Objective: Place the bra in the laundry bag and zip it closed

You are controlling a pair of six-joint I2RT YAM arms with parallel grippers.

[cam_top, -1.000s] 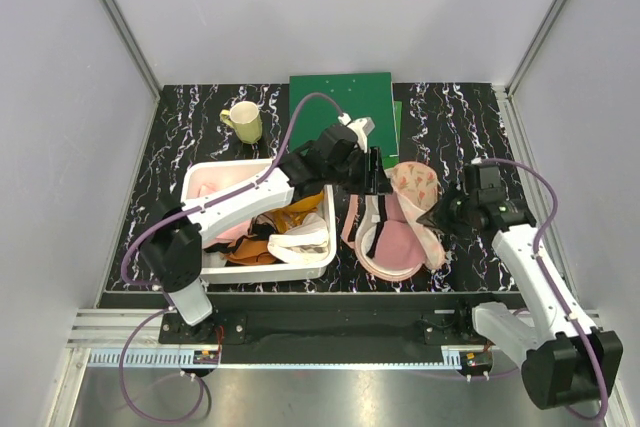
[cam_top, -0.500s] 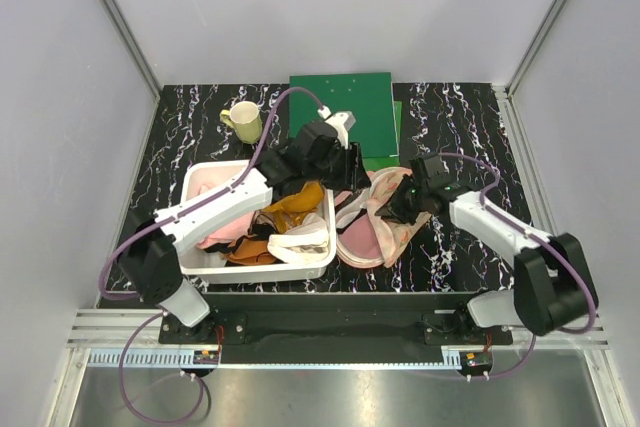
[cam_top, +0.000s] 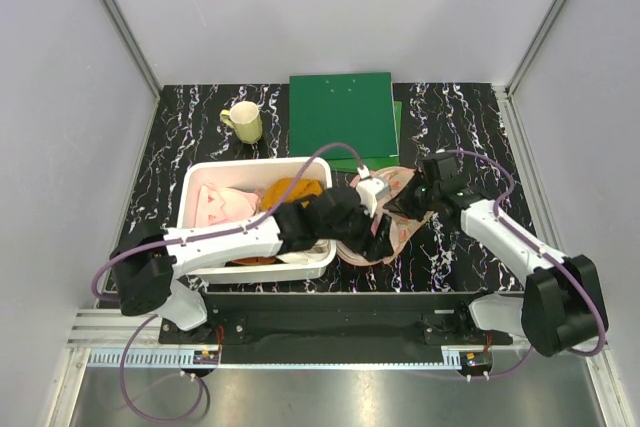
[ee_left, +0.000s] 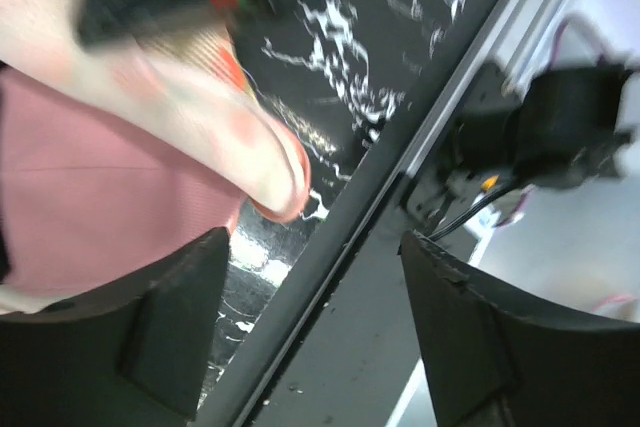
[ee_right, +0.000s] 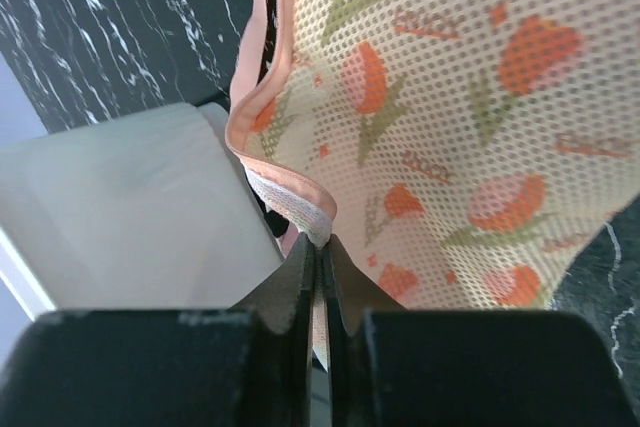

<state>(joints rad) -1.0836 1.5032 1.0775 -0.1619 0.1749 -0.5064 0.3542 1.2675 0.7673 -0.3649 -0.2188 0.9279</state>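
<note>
The laundry bag, cream mesh with red-and-green motifs and a pink edge, lies right of the white bin. My right gripper is shut on its pink zipper edge, with the motif mesh spread beyond it. My left gripper hovers low over the bag's front part, jaws wide open and empty. In the left wrist view dusty-pink fabric, seemingly the bra, lies under the bag's blurred rim. In the top view my left arm hides the bra.
The white bin holds an orange garment and a pale pink cloth. A yellow mug and a green clipboard sit at the back. The table's front edge rail runs close by the left gripper.
My left arm has swung from the back of the bag toward the front and now sits low over it. The right gripper moved slightly back-left with the bag edge.
</note>
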